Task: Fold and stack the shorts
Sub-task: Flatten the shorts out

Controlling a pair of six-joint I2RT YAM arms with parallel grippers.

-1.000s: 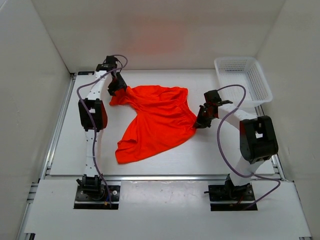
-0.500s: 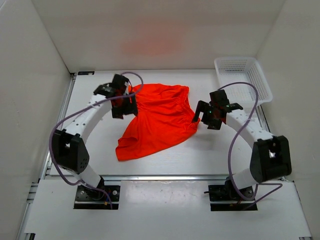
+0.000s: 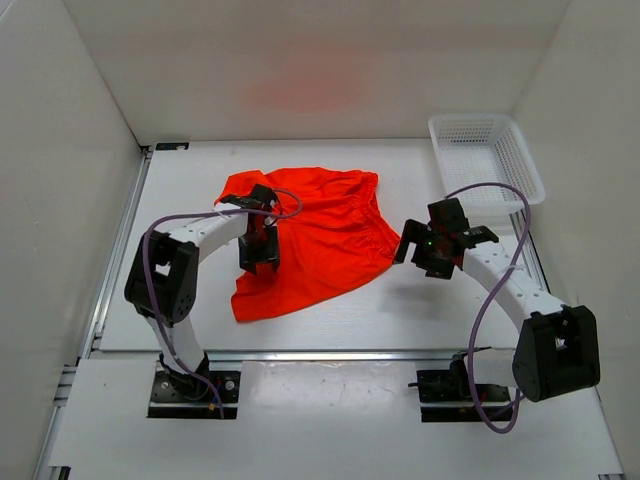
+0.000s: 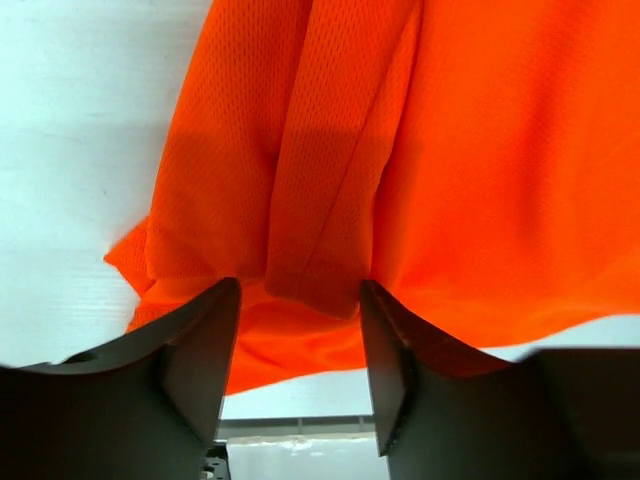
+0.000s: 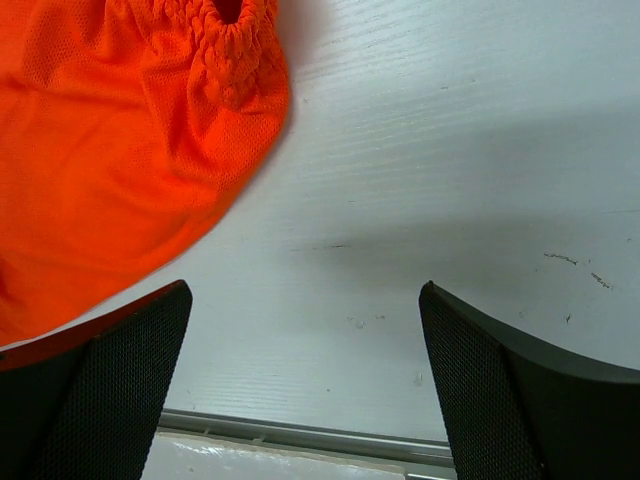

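The orange-red shorts point(image 3: 325, 235) lie spread and rumpled on the white table, with the gathered waistband point(image 5: 232, 45) towards the right. My left gripper point(image 3: 259, 252) hovers over their left part. In the left wrist view its jaws point(image 4: 298, 290) stand apart above a lengthwise fold of the shorts point(image 4: 330, 170), and nothing is pinched between them. My right gripper point(image 3: 428, 252) is just right of the shorts. It is wide open point(image 5: 305, 290) over bare table, with the cloth edge point(image 5: 110, 190) off to its left.
A white mesh basket point(image 3: 487, 155) sits at the back right corner. The metal rail point(image 3: 330, 353) runs along the table's near edge. White walls close in the left, back and right sides.
The right gripper has let go of the shorts and opened. The left arm swung from the back left corner to over the shorts' left part. The right gripper drew back to the right.
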